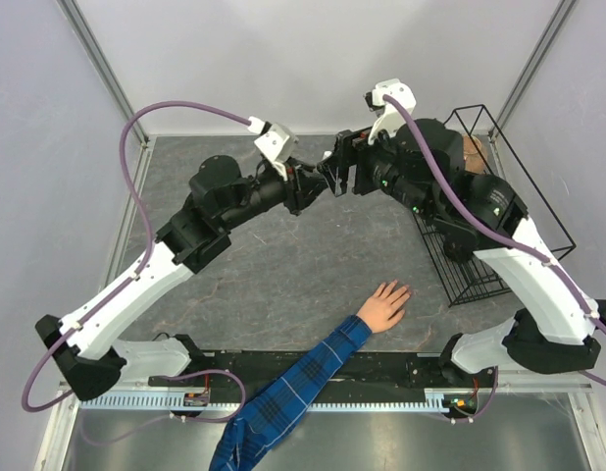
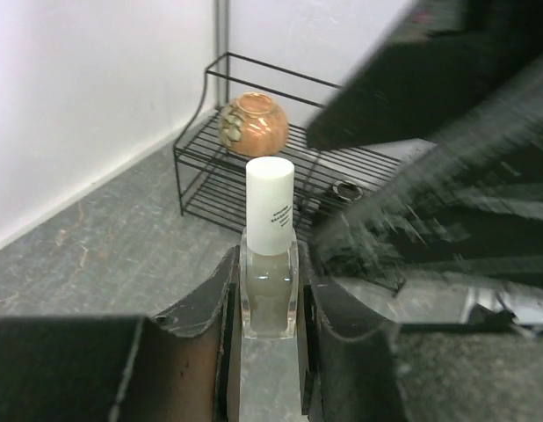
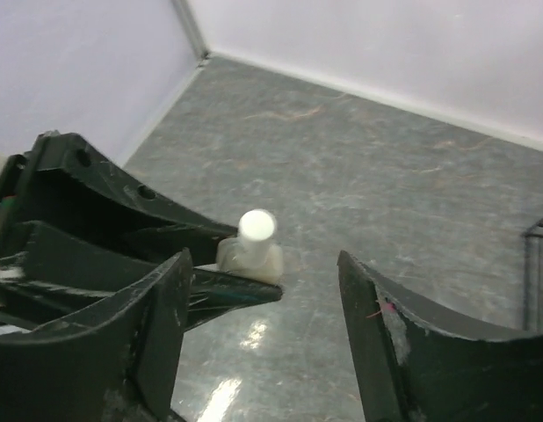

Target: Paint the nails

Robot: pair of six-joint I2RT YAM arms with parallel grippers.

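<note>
Black wire rack point(image 1: 499, 211) at far right of grey tabletop point(image 1: 283, 265). One round brown ceramic pot point(image 2: 254, 123) sat on a rack shelf, mouth up; a small dark object point(image 2: 346, 189) lay on the wire nearer the rack's front, too blurred to identify.

Nail polish bottle point(image 2: 270, 264): clear glass, pale fill, tall white cap on, upright.

Left end effector point(image 2: 269, 294) was closed on the glass body of the bottle, one finger against each side, cap standing free above the fingertips. Bottle was held off the tabletop, near the middle of the far half.

Right end effector point(image 3: 261, 268) stood wide open, facing the left one almost tip to tip. In the right wrist view the white cap showed in the gap between its fingers, closer to one finger; contact could not be confirmed.

Both arms reached inward and forward from their bases, elbows raised, wrists meeting above the tabletop's far centre.

Human hand point(image 1: 385, 304) lay flat, palm down, fingers spread, on the near part of the tabletop, between the arm bases and well apart from both end effectors. Blue plaid sleeve point(image 1: 293, 388) ran back over the near edge. The nails point(image 1: 403, 291) were at the fingertips pointing toward the rack, too small to make out
</note>
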